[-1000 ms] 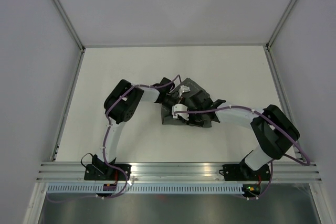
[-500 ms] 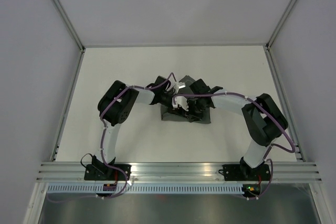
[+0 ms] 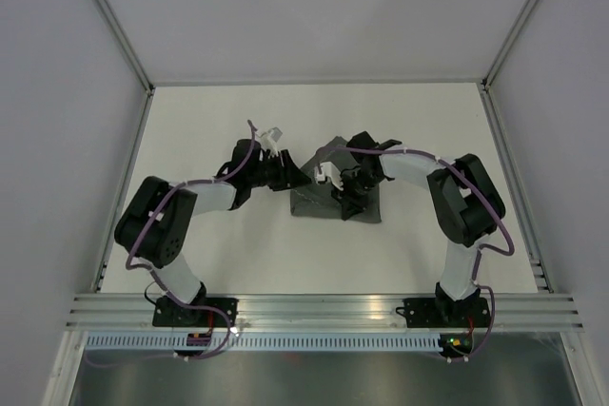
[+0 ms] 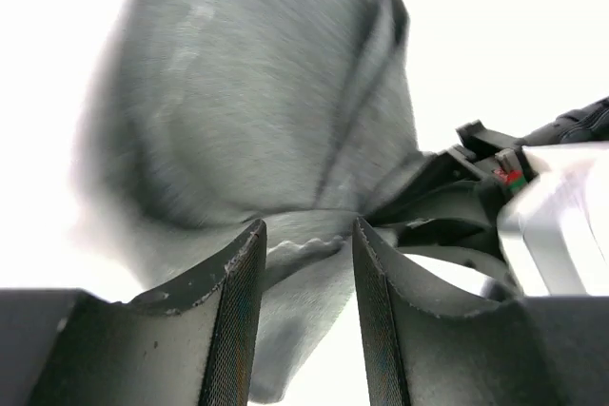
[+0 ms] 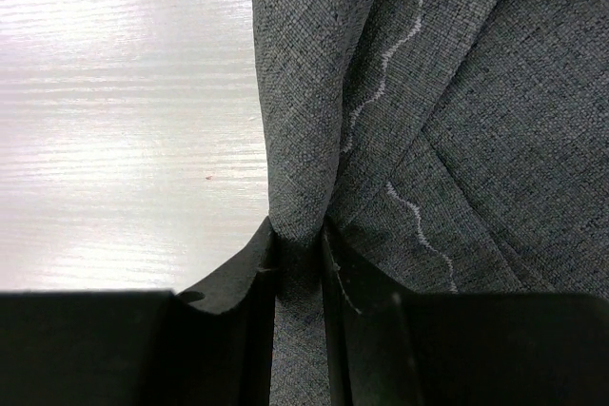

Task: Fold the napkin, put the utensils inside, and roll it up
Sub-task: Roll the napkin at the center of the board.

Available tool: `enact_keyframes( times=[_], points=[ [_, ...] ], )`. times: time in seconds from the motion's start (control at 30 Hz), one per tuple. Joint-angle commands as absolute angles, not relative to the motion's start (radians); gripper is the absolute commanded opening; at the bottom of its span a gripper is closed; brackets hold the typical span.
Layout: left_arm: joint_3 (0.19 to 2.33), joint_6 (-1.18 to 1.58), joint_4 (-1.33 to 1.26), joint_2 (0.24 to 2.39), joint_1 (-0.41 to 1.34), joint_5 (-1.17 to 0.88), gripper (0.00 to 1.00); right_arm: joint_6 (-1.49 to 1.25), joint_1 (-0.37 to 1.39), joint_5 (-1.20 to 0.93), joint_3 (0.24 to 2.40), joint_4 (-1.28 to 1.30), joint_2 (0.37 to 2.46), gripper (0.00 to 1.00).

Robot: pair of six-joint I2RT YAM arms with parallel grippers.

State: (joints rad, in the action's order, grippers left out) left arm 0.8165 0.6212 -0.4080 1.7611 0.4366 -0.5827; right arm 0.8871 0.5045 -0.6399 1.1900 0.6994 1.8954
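So, the room is a pale boxed-in cell: plain whitish wall panels (image 3: 314, 7) with slim aluminium corner posts (image 3: 109, 16), and a ribbed aluminium rail (image 3: 314, 306) along the bottom of the overhead view. The white tabletop (image 3: 219, 121) is glossy, with a faint wood-like grain in the right wrist view.

Going left to right up top: the left gripper (image 3: 285, 174) sits just left of centre, right by the left edge of the dark grey felt-like napkin (image 3: 314, 204). Its wrist view shows the jaws apart, released, with bunched cloth (image 4: 247, 92) filling the gap beyond the tips.

The napkin lies crumpled mid-table. On its right half, the right gripper (image 3: 341, 187) is clenched on a raised fold (image 5: 298, 235), with the wavy pale stitching (image 5: 409, 35) running up the frame.
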Motion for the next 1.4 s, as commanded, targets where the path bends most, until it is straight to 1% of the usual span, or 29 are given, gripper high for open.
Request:
enact_keyframes(
  times=[0.0,0.03,0.1,0.13,0.17,0.23,0.27,0.33,0.37,0.43,0.5,0.53,0.57,0.63,1.03,1.2,1.37],
  points=[
    [0.668,0.637,-0.569,1.562,0.454,-0.239,0.47,0.953,0.491,-0.669,1.192,0.827,1.985,0.0],
    [0.643,0.571,-0.581,1.48,0.466,-0.207,0.48,0.954,0.488,-0.673,1.198,0.842,1.999,0.0],
    [0.602,0.468,-0.574,1.399,0.529,-0.143,0.49,0.962,0.48,-0.678,1.218,0.86,2.013,0.01],
    [0.592,0.343,-0.562,1.37,0.56,-0.08,0.5,0.965,0.479,-0.681,1.224,0.868,2.025,0.0],
    [0.572,0.284,-0.554,1.314,0.619,-0.055,0.5,0.966,0.477,-0.687,1.238,0.883,2.031,0.0],
    [0.545,0.136,-0.581,1.267,0.673,-0.008,0.5,0.968,0.474,-0.692,1.253,0.9,2.051,0.01],
    [0.497,0.082,-0.607,1.231,0.724,0.027,0.51,0.968,0.474,-0.696,1.271,0.916,2.059,0.01],
    [0.445,-0.074,-0.678,1.203,0.776,0.044,0.52,0.973,0.472,-0.703,1.295,0.951,2.085,0.0],
    [0.422,-0.119,-0.734,1.197,0.816,0.052,0.52,0.976,0.471,-0.707,1.317,0.963,2.095,0.0],
    [0.379,-0.217,-0.765,1.187,0.851,0.041,0.54,0.977,0.468,-0.718,1.342,1.0,2.123,0.01],
    [0.374,-0.268,-0.759,1.203,0.883,0.055,0.55,0.985,0.463,-0.736,1.377,1.028,2.144,0.0],
    [0.373,-0.3,-0.767,1.209,0.908,0.058,0.57,0.985,0.462,-0.739,1.388,1.049,2.164,0.0],
    [0.368,-0.316,-0.784,1.213,0.922,0.057,0.61,0.986,0.46,-0.742,1.406,1.058,2.174,0.0],
    [0.368,-0.356,-0.799,1.244,0.952,0.081,0.64,0.986,0.459,-0.739,1.419,1.075,2.192,0.0],
    [0.518,-0.607,-0.712,1.552,1.101,0.071,0.67,1.005,0.436,-0.742,1.52,1.186,2.321,0.0],
    [0.555,-0.653,-0.715,1.618,1.103,0.074,0.69,1.005,0.43,-0.727,1.525,1.187,2.338,0.0],
    [0.615,-0.683,-0.638,1.663,1.074,0.028,0.7,1.006,0.423,-0.724,1.534,1.195,2.349,0.01]
  ],
)
